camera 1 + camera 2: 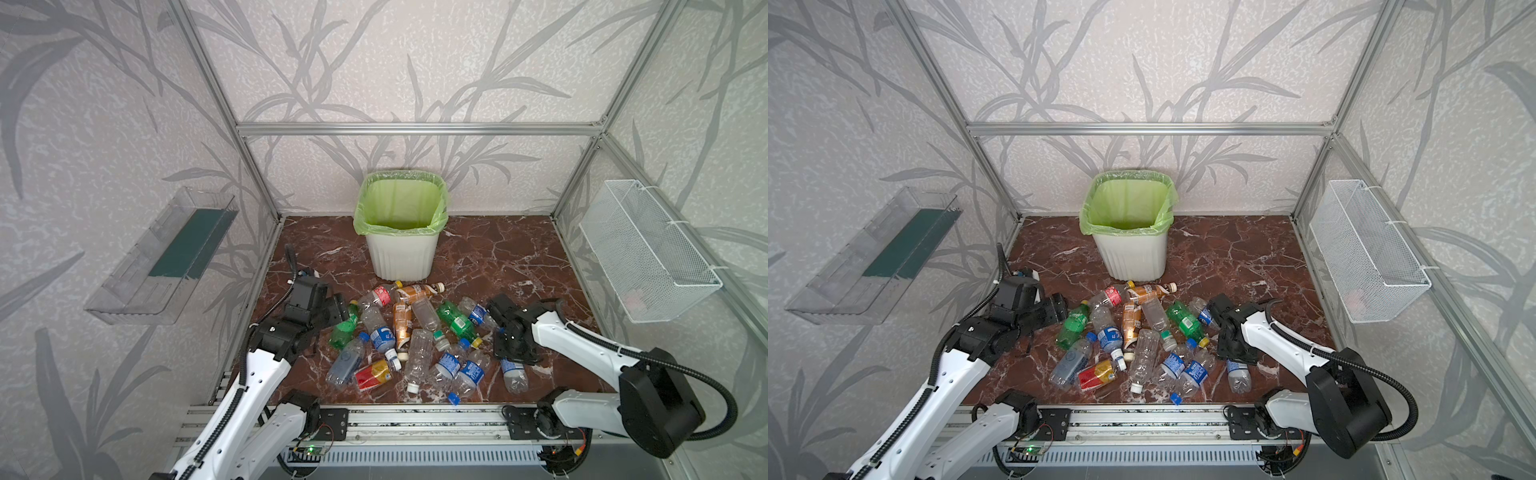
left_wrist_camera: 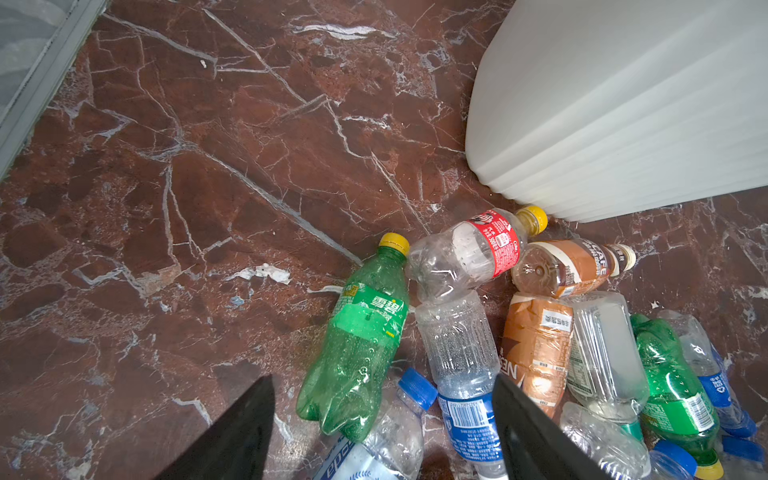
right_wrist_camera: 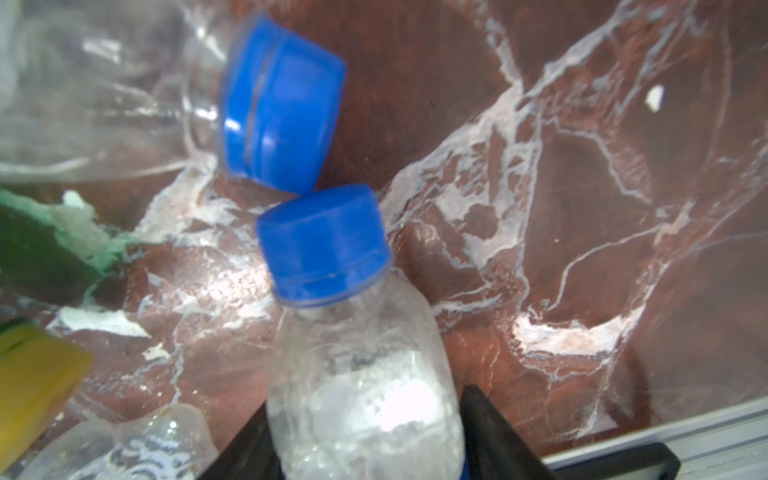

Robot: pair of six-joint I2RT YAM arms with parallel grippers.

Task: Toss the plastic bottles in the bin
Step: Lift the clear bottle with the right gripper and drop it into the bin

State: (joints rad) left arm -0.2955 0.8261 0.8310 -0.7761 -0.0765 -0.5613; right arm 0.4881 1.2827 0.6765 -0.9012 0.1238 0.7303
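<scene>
At 12 o'clock on the marble floor [image 1: 519, 257], against the back wall, stood the bin [image 1: 401, 257]: white, ribbed, upright, with a green bag liner folded over the rim. The plastic bottles [image 1: 415, 332] lay in a loose pile on the floor at 6 o'clock from the bin. The nearest ones, red-labelled and amber-brown, were just short of its base.

The right gripper [image 3: 368, 415] was at 3 o'clock of the pile, pointed down. Its black fingers [image 3: 490, 432] were closing on both sides of a clear blue-capped bottle [image 3: 357, 353], but it did not yet have a grip on that bottle's body below the neck. In both top views the bottle's base stuck out toward 6 o'clock from under the gripper. It was still on the floor. A second blue cap [image 3: 282, 104], on another clear bottle, touched its cap.

The left gripper [image 2: 382, 380] was at 9 o'clock of the pile with its fingers wide apart, holding nothing. It hovered over a green bottle [image 2: 357, 332] and a clear blue-label bottle [image 2: 461, 353], which lay side by side and touching.
</scene>
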